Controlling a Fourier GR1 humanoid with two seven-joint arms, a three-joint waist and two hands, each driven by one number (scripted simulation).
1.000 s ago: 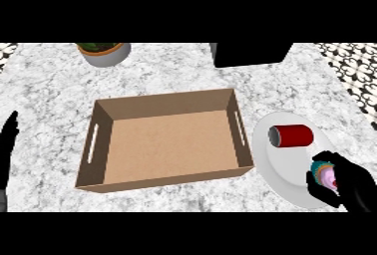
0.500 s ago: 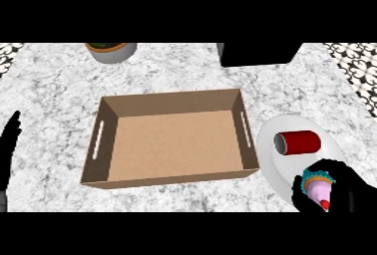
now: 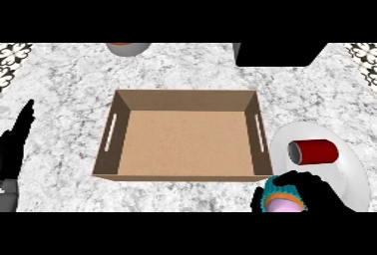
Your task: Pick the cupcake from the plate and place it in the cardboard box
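As the right hand (image 3: 318, 193) wraps it, the cupcake (image 3: 284, 201) is half hidden.

**Left robot hand** (image 3: 16, 144), at the left edge of the tabletop (image 3: 184, 64): its surface is showing a uniform matt black, and its fingers (image 3: 27, 112) are narrowing into a slim, blade-like tip. The outline is widening towards the wrist. **Left forearm** (image 3: 6, 195): a pale grey casing is appearing as a thin sliver beneath the black wrist, and the colour is changing sharply where the two meet. **Right robot hand** (image 3: 324, 194), at the near right corner: it is showing the same plain black finish, and its fingers (image 3: 302, 178) are reading as thick, rounded segments with blunt ends.
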